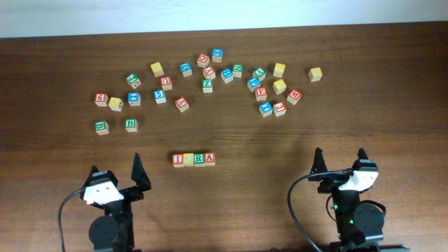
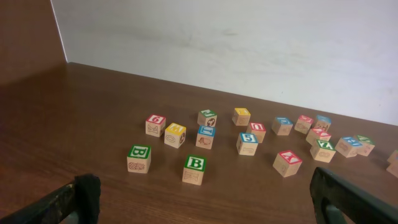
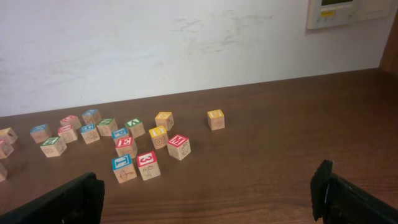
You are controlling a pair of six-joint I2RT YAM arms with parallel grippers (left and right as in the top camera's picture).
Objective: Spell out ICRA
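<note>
Several lettered wooden blocks stand in a tight row [image 1: 193, 159] at the table's front centre; the overhead view shows a red I block [image 1: 178, 159], a yellow block [image 1: 188, 159], a green R block [image 1: 199, 159] and a red A block [image 1: 209, 159]. My left gripper [image 1: 116, 176] is open and empty, to the row's lower left. My right gripper [image 1: 340, 162] is open and empty, to the row's right. The row does not show in either wrist view.
Many loose letter blocks lie scattered across the far half of the table, among them two green B blocks [image 1: 131, 124] [image 2: 195, 169], a blue 1 block [image 3: 123, 168] and a red 3 block [image 3: 148, 165]. A white wall stands behind the table.
</note>
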